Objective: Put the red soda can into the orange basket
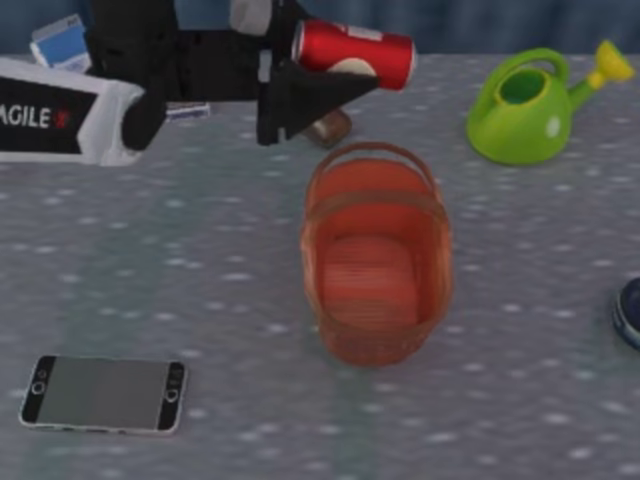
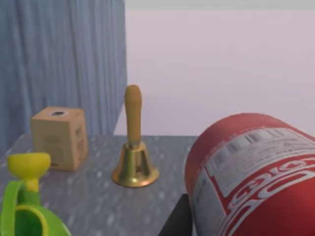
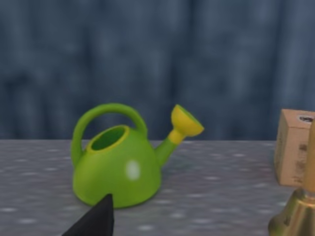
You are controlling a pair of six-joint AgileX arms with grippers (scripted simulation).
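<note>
The red soda can lies on its side in the air at the back of the table, with my left gripper shut on it. The left wrist view shows the can at the lower right, with one dark fingertip against it. The orange basket stands mid-table with its hoop handle up, just nearer than the can, and is empty. My right arm is out of the top view. Its wrist view shows one dark fingertip set off to the side with nothing against it.
A green watering can stands at the back right. A brass bell and a wooden box stand nearby. A phone lies front left, a blue-white carton back left, and a dark blue object at the right edge.
</note>
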